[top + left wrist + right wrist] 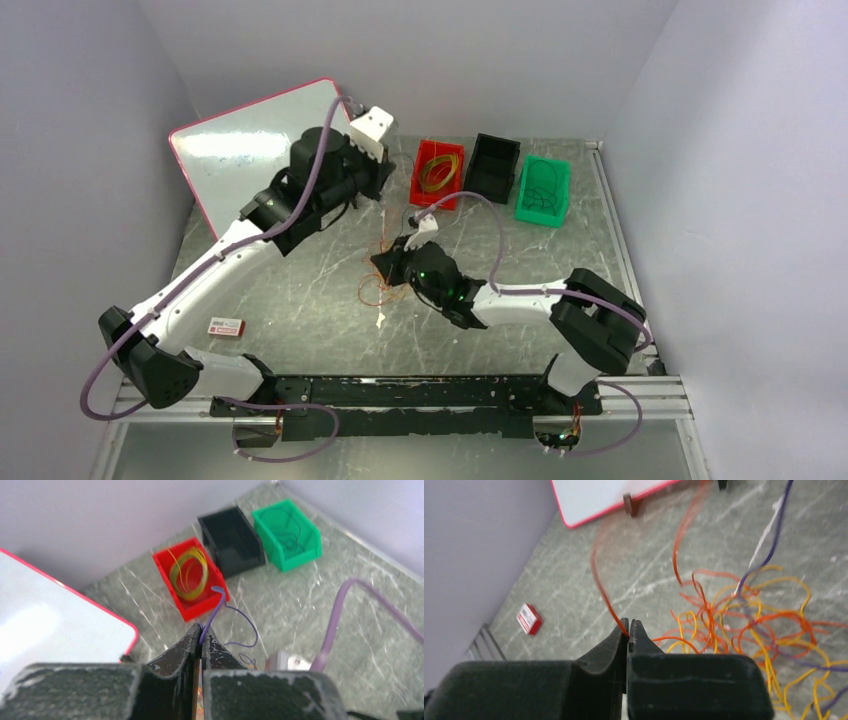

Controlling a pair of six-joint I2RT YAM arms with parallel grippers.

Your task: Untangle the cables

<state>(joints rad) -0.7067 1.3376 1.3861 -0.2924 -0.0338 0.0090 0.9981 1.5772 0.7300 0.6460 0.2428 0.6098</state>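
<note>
tangle of thin yellow, orange-red and purple cables (749,625), heaped loose near the middle of the grey marbled table (300,300), between the two arms. right gripper (629,631): jaws closed on one orange-red strand (599,585) rising from the heap. left gripper (201,636): raised, jaws pinched on a thin purple wire (215,611). beyond, in a row: red plastic bin (202,609) with coiled yellow loops (189,575), black bin (235,545), green bin (300,555) with a dark wire (287,535). far left: red-rimmed white board (255,150); small red-and-white box (529,618).
</note>
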